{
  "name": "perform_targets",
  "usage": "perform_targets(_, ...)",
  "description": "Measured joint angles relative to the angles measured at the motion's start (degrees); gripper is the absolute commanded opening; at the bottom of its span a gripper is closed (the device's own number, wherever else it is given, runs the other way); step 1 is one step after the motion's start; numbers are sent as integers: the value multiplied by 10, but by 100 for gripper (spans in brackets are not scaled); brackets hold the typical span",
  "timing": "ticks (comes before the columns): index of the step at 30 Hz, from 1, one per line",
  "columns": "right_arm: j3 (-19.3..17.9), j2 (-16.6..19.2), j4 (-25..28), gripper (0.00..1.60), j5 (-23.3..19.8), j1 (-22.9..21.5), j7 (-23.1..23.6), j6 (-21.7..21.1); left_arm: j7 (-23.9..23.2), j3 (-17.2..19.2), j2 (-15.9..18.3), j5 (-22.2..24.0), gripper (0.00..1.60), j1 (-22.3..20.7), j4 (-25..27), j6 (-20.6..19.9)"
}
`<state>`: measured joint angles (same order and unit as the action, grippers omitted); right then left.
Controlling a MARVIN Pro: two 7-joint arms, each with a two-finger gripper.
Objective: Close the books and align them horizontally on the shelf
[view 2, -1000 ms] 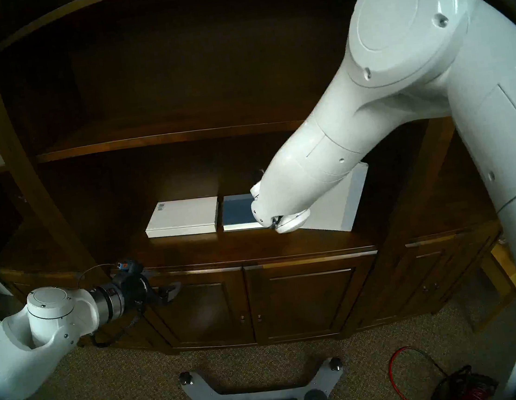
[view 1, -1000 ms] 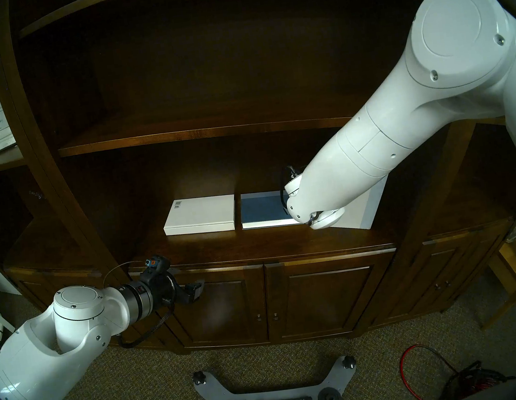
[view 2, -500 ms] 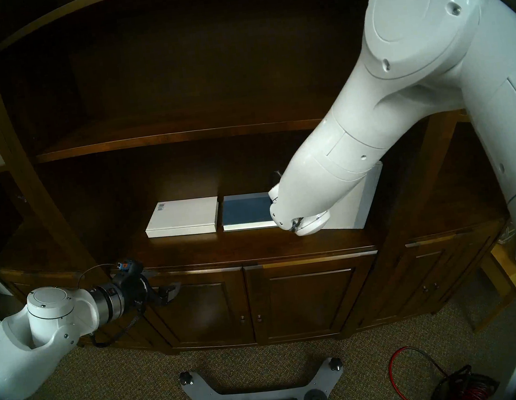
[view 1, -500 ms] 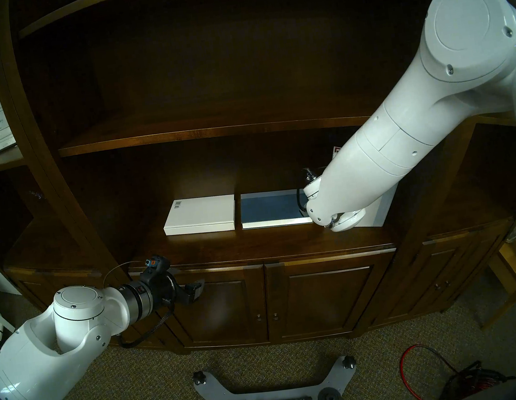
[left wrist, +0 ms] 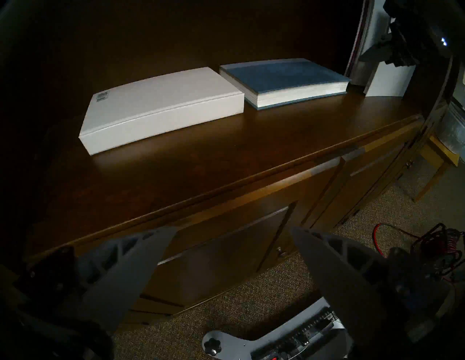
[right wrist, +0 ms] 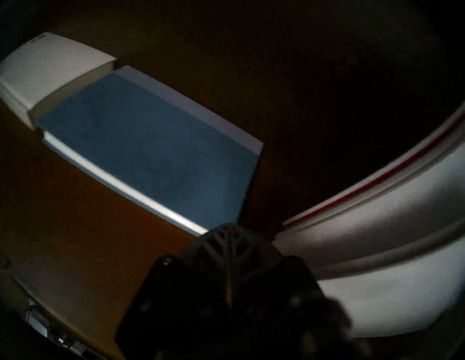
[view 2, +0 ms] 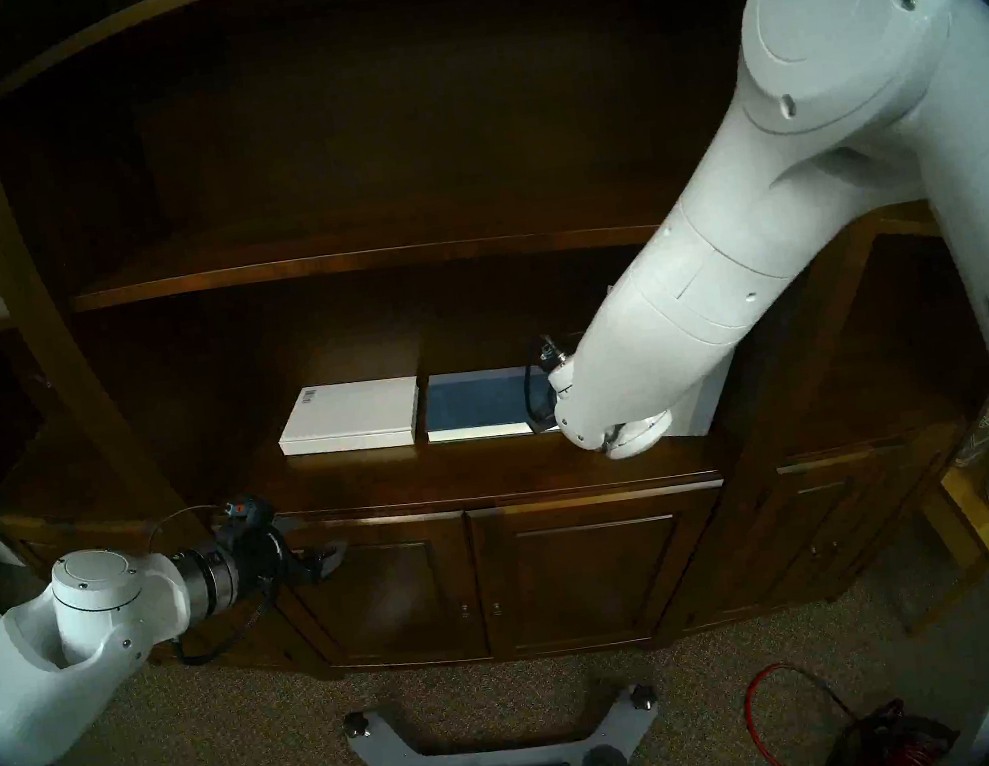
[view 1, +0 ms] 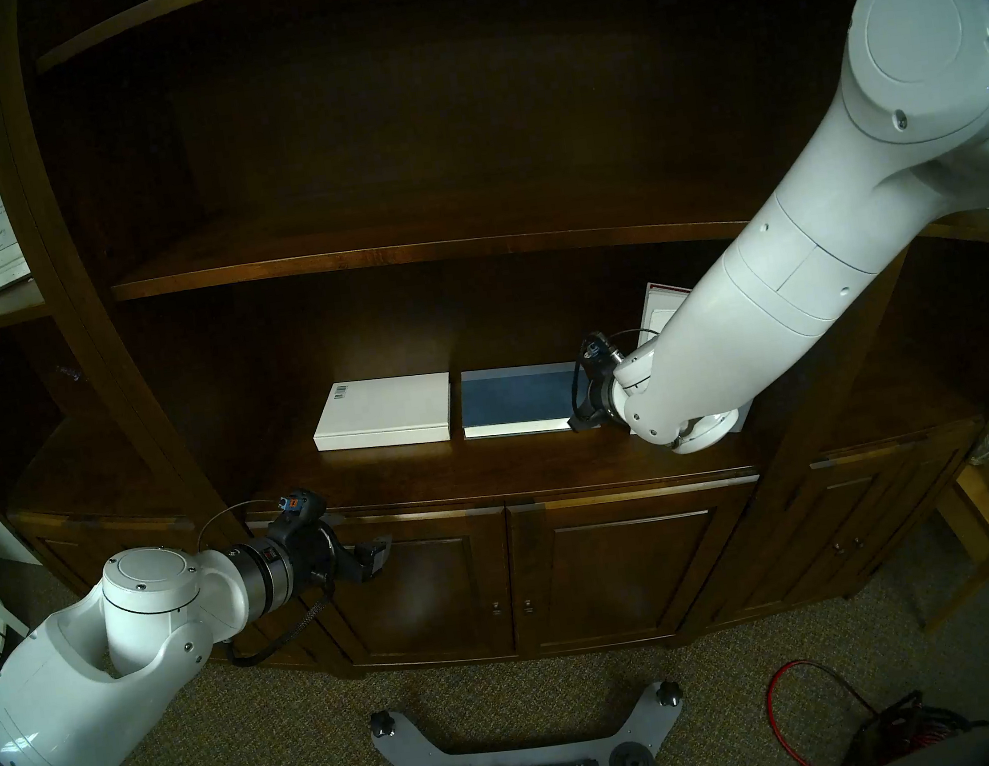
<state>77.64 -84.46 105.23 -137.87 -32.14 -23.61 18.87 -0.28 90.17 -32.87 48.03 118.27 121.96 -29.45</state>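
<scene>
Your right gripper (right wrist: 227,236) is pinched closed, empty — the blue book (view 1: 520,399) lies at its ten o'clock on the shelf (view 1: 490,466), the open white book (right wrist: 377,251) at three. Your left gripper (left wrist: 232,233) is spread wide.

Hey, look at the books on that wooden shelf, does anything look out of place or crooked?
Yes. The large white book at the right end stands open, its red-edged cover raised behind the right arm, while the white book and the blue book lie closed and flat, side by side on the shelf.
</scene>
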Motion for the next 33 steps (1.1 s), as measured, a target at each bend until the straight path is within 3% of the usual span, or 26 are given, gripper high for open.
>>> perform_targets(7,4,21,69,0,22,-31,28,24,0,0,0,0,160,0,0,0)
perform_targets(17,45,50,153,0,28,-79,-24,46,0,0,0,0,160,0,0,0)
perform_targets(27,80,76,195,0,38,-125,-43,80,0,0,0,0,160,0,0,0)
perform_targets(33,94,94,186,0,36,-134,-46,106,0,0,0,0,160,0,0,0)
